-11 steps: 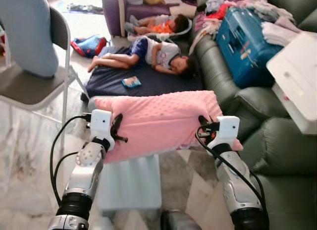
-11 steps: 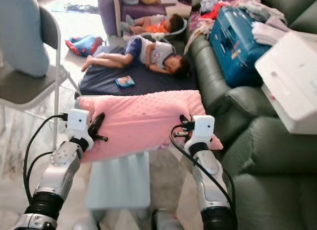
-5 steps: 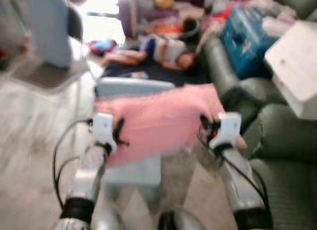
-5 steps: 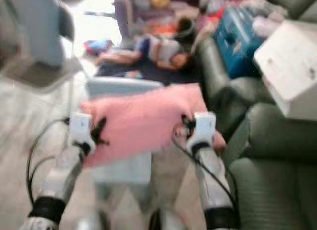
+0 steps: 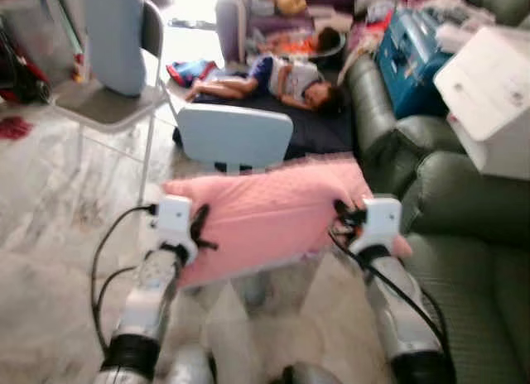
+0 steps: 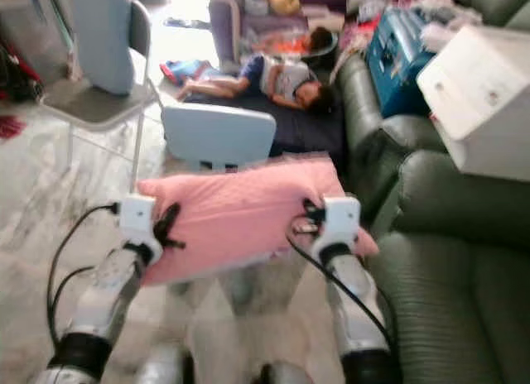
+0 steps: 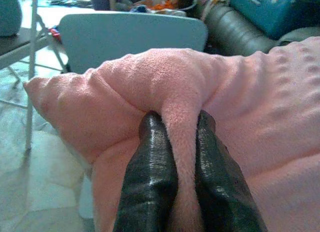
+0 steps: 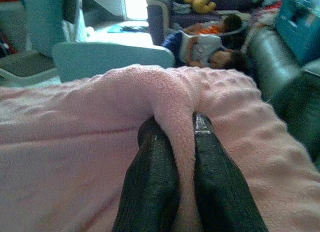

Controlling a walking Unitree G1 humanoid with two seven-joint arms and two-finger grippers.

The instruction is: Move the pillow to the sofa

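While the left gripper (image 7: 172, 157) and right gripper (image 8: 182, 157) each pinch a fold of the soft pink dimpled pillow (image 5: 265, 214), the carry is under way, and next comes a turn toward the dark green leather sofa (image 5: 472, 276) at three o'clock.

The pillow (image 5: 269, 214) is held between the left gripper (image 7: 172, 157) at its left end and the right gripper (image 8: 175, 157) at its right end. Behind it a small chair (image 5: 234, 136) is placed, with a mattress (image 5: 319, 132) beyond. The sofa (image 5: 464, 260) lies to the right, a box (image 5: 489, 98) on it.
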